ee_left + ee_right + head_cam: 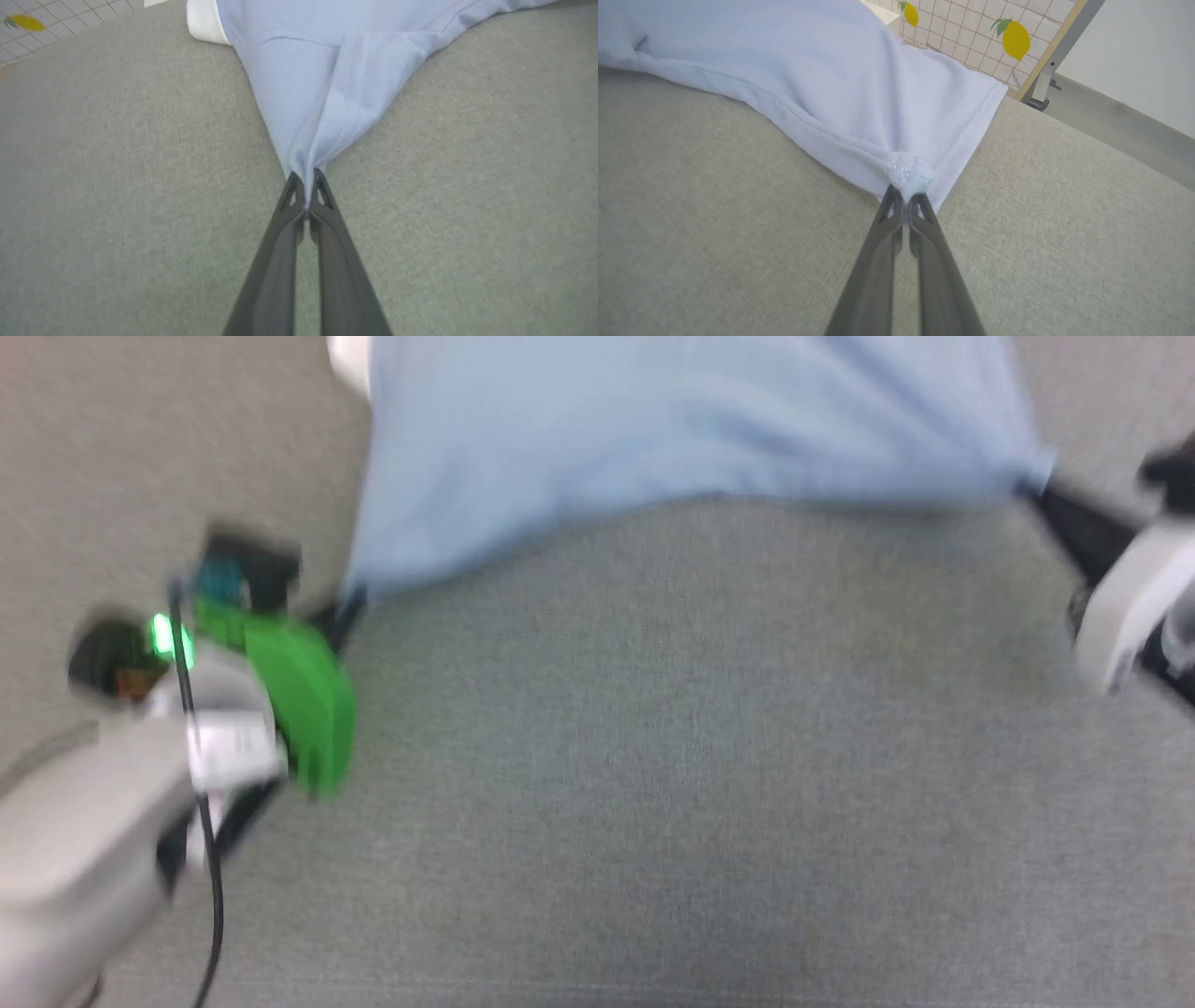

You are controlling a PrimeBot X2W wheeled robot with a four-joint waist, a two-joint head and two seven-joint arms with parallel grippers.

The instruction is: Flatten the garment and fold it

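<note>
While light blue soft-knit garment (691,420) lies spread over far part of grey-green woven fabric surface (653,756), both pincers clamp its near edge. Left gripper (306,179): dark fingers pressed together on bunched corner, cloth fanning away from tips. Right gripper (906,193): fingers pinched on opposite corner, small wad of hem puckered at tips. Near hem bows away from robot between two grips. White trim (203,23) at garment's left side. Lemon-print grid panel (999,32) beyond surface. Head view blurred.
</note>
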